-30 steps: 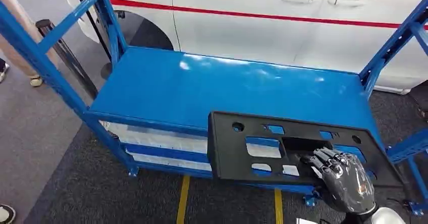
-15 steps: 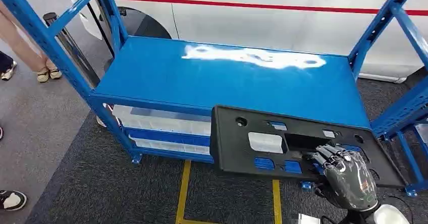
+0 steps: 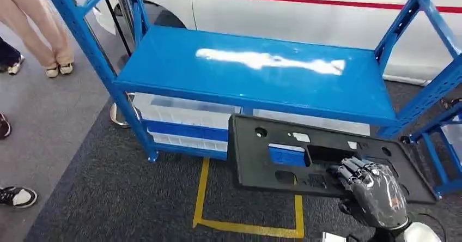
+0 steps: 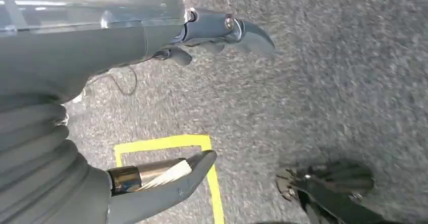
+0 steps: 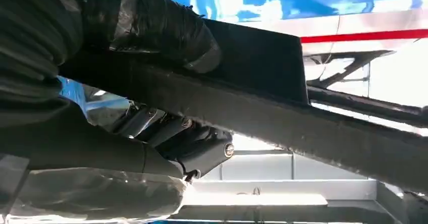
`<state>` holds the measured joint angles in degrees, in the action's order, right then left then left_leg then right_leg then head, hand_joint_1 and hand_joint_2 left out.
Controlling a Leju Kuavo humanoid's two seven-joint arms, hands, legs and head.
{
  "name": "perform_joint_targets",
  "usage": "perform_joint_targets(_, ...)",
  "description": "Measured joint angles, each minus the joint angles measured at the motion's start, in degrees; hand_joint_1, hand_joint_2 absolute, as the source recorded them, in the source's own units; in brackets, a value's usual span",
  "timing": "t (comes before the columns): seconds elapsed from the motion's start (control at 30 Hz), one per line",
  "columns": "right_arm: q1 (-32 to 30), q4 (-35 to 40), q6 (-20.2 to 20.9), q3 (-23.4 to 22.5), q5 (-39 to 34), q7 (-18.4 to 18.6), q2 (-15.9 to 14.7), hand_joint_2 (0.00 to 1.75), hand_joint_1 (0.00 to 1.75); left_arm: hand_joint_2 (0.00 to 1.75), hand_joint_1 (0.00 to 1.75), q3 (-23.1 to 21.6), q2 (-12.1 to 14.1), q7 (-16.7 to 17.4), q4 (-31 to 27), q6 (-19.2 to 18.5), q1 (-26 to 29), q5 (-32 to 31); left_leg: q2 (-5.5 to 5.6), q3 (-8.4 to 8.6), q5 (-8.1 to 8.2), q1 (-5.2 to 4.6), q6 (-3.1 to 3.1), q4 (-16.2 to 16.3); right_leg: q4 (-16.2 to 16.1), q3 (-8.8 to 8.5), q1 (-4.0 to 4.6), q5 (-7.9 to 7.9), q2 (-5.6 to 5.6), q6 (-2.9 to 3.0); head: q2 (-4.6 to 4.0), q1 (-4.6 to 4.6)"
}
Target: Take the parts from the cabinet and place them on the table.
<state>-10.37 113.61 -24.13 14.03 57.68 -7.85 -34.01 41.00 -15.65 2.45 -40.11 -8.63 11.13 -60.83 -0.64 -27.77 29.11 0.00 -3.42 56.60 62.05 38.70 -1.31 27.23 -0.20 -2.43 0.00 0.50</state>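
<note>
A flat black plastic panel point(image 3: 256, 160) with several cut-outs is held in the air in front of the blue shelf rack point(image 3: 256, 78), off its edge and over the dark carpet. My right hand point(image 3: 373, 190) grips the panel at its near right edge, fingers curled over the top. In the right wrist view the thumb point(image 5: 166, 30) presses on one face of the panel point(image 5: 262, 62) and the fingers point(image 5: 192, 143) clamp the other. My left hand point(image 4: 202, 98) hangs over the carpet with thumb and fingers apart, holding nothing.
A white car point(image 3: 283, 2) stands behind the rack. White bins point(image 3: 180, 122) sit on the lower shelf. Yellow tape point(image 3: 245, 225) marks the carpet. People's legs and shoes point(image 3: 32, 35) stand at the left on the grey floor. A blue frame point(image 3: 441, 144) is at right.
The whole view has shifted back from the rack as the camera moved. The panel, already held in the air earlier, still hangs in my right hand.
</note>
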Motion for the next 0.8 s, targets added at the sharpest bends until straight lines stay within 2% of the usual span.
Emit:
perform_joint_targets(0.03,0.02,0.00,0.13,0.00,0.00,0.02,0.02,1.75,1.75,1.75,0.00,0.11,-0.02,0.00,-0.13,-0.11,0.10,-0.04,-0.06,-0.93,-0.73,-0.05,-0.15,0.02,3.53,0.77,0.00,3.76,0.03,-0.22,0.00,-0.02)
perform_joint_targets(0.07,0.04,-0.02,0.15,0.00,-0.02,0.04,0.02,1.75,1.75,1.75,0.00,0.30,-0.11,0.00,-0.19,-0.22,0.19,-0.17,-0.11,-1.88,-1.45,-0.16,-0.23,0.07,7.74,1.60,0.00,6.61,0.03,-0.39,0.00,0.02)
perform_joint_targets(0.1,0.04,-0.02,0.17,0.02,-0.07,0.04,0.04,1.75,1.75,1.75,0.00,0.39,-0.15,0.00,-0.31,-0.37,0.23,-0.26,-0.14,-2.72,-2.25,-0.27,-0.28,0.15,11.75,2.18,0.00,8.12,0.04,-0.49,0.00,-0.02)
perform_joint_targets(0.13,0.06,-0.07,0.20,0.02,-0.17,0.04,0.09,1.75,1.75,1.75,0.00,0.42,-0.15,0.00,-0.39,-0.48,0.27,-0.39,-0.16,-4.02,-3.06,-0.34,-0.22,0.33,14.16,1.92,0.01,7.37,0.04,-0.52,0.00,-0.02)
perform_joint_targets(0.17,0.11,-0.09,0.20,0.02,-0.17,0.04,0.11,1.75,1.75,1.75,0.00,0.46,-0.20,0.00,-0.52,-0.57,0.32,-0.39,-0.16,-5.12,-3.70,-0.36,-0.14,0.59,13.98,0.67,0.03,5.18,0.05,-0.45,0.00,-0.04)
perform_joint_targets(0.2,0.14,-0.09,0.22,0.02,-0.20,0.04,0.11,1.75,1.75,1.75,0.00,0.55,-0.28,0.00,-0.61,-0.57,0.34,-0.44,-0.15,-6.19,-4.27,-0.36,-0.02,0.99,11.53,-1.85,0.05,2.58,0.05,-0.30,0.00,-0.04)
perform_joint_targets(0.23,0.20,-0.09,0.22,0.02,-0.20,0.04,0.11,1.75,1.75,1.75,0.00,0.72,-0.28,0.00,-0.65,-0.59,0.34,-0.44,-0.12,-7.07,-4.70,-0.36,0.10,1.37,7.40,-5.21,0.05,1.02,0.05,-0.10,0.00,-0.02)
perform_joint_targets(0.27,0.35,-0.09,0.22,0.02,-0.20,0.04,0.11,1.75,1.75,1.75,0.00,0.79,-0.33,0.00,-0.72,-0.59,0.33,-0.44,-0.08,-7.73,-5.11,-0.36,0.27,1.75,2.14,-9.16,0.09,1.16,0.06,0.24,0.00,-0.02)
perform_joint_targets(0.3,0.63,-0.09,0.24,0.00,-0.20,0.04,0.11,1.75,1.75,1.75,0.00,0.81,-0.39,0.00,-0.83,-0.59,0.37,-0.44,0.02,-8.21,-5.44,-0.57,0.64,2.01,-3.25,-12.39,0.50,4.00,0.04,0.60,0.00,-0.04)
perform_joint_targets(0.33,0.71,-0.07,0.22,-0.04,-0.22,0.04,0.11,1.75,1.75,1.75,0.00,0.83,-0.50,-0.02,-0.94,-0.68,0.44,-0.48,-0.01,-8.22,-5.92,-0.57,0.96,2.02,-5.31,-13.38,0.63,4.65,0.05,0.89,0.00,-0.11)
perform_joint_targets(0.4,0.98,-0.07,0.37,-0.04,-0.33,0.04,0.11,1.75,1.75,1.75,0.00,1.12,-0.63,-0.02,-1.25,-0.98,0.49,-0.55,-0.04,-8.30,-7.18,-0.31,1.69,1.53,-4.98,-12.42,1.05,3.93,0.07,1.69,0.00,-0.07)
perform_joint_targets(0.43,1.12,-0.09,0.61,0.00,-0.37,0.07,0.18,1.75,1.75,1.75,0.00,1.33,-0.66,-0.02,-1.44,-1.20,0.80,-0.63,0.06,-8.53,-7.80,-0.63,2.17,1.29,-5.46,-12.02,0.91,3.05,0.02,2.24,0.00,0.13)
perform_joint_targets(0.47,1.31,-0.11,0.81,0.07,-0.37,0.04,0.24,1.75,1.75,1.75,0.00,1.49,-0.68,0.00,-1.73,-1.40,0.82,-0.70,0.24,-8.87,-6.57,-0.29,2.42,2.11,-5.70,-11.40,0.33,2.16,-0.38,2.66,0.00,0.02)
perform_joint_targets(0.5,1.55,-0.13,1.12,0.11,-0.39,0.04,0.26,1.75,1.75,1.75,0.00,1.55,-0.68,0.00,-2.03,-1.57,0.91,-0.72,0.35,-9.69,-3.06,-0.31,2.71,3.89,-5.70,-10.44,0.37,1.42,-0.35,3.29,0.00,0.00)
perform_joint_targets(0.53,1.67,-0.13,1.24,0.22,-0.39,0.04,0.37,1.75,1.75,1.75,0.00,1.64,-0.77,0.02,-2.16,-1.88,0.99,-0.81,0.36,-10.63,1.08,-0.15,3.00,7.28,-5.64,-9.50,0.36,0.67,-0.37,3.54,0.00,-0.07)
perform_joint_targets(0.57,1.76,-0.13,1.31,0.28,-0.42,0.04,0.44,1.75,1.75,1.75,0.00,1.73,-0.77,0.02,-2.36,-2.10,1.08,-0.87,0.36,-11.37,4.31,-0.03,3.27,11.22,-5.53,-8.56,0.39,-0.01,-0.38,3.55,0.00,0.00)
perform_joint_targets(0.6,1.94,-0.13,1.40,0.37,-0.44,0.04,0.44,1.75,1.75,1.75,0.00,1.79,-0.77,0.02,-2.71,-2.14,1.10,-0.87,0.35,-12.04,6.38,0.09,3.54,15.49,-5.35,-7.48,0.43,-0.76,-0.40,3.51,0.00,-0.04)
perform_joint_targets(0.63,2.19,-0.13,1.53,0.44,-0.52,0.04,0.55,1.75,1.75,1.75,0.00,1.81,-0.79,0.02,-2.93,-2.27,1.11,-0.90,0.35,-12.09,6.38,0.17,3.70,18.23,-5.03,-6.34,0.44,-1.46,-0.44,3.45,0.00,-0.02)
perform_joint_targets(0.67,2.39,-0.13,1.73,0.46,-0.57,0.07,0.68,1.75,1.75,1.75,0.00,1.86,-0.79,0.02,-3.15,-2.43,1.11,-0.94,0.35,-11.35,4.50,0.26,3.80,19.18,-4.65,-5.22,0.42,-2.14,-0.44,3.31,0.00,-0.04)
perform_joint_targets(0.7,2.46,-0.13,1.79,0.48,-0.61,0.07,0.77,1.75,1.75,1.75,0.00,1.90,-0.79,0.04,-3.39,-2.60,1.12,-0.98,0.35,-9.66,2.05,0.35,3.82,18.02,-4.27,-4.07,0.41,-2.70,-0.47,3.14,0.00,-0.04)
perform_joint_targets(0.73,2.51,-0.13,1.84,0.50,-0.63,0.07,0.83,1.75,1.75,1.75,0.00,1.97,-0.81,0.04,-3.69,-2.80,1.14,-1.07,0.35,-6.81,-0.08,0.42,3.74,14.80,-3.78,-2.89,0.38,-3.25,-0.49,2.95,0.00,-0.04)
perform_joint_targets(0.77,2.66,-0.13,1.88,0.50,-0.66,0.09,0.85,1.75,1.75,1.75,0.00,2.03,-0.85,0.02,-4.02,-3.02,1.15,-1.16,0.36,-2.91,-0.55,0.47,3.56,9.80,-3.26,-1.87,0.37,-3.75,-0.48,2.69,0.00,-0.07)
perform_joint_targets(0.8,2.82,-0.13,1.92,0.50,-0.68,0.13,0.87,1.75,1.75,1.75,0.00,2.10,-0.94,0.04,-4.31,-3.13,1.11,-1.22,0.45,0.95,1.62,0.42,3.35,4.43,-2.81,-1.29,0.49,-4.08,-0.49,2.39,0.00,-0.07)
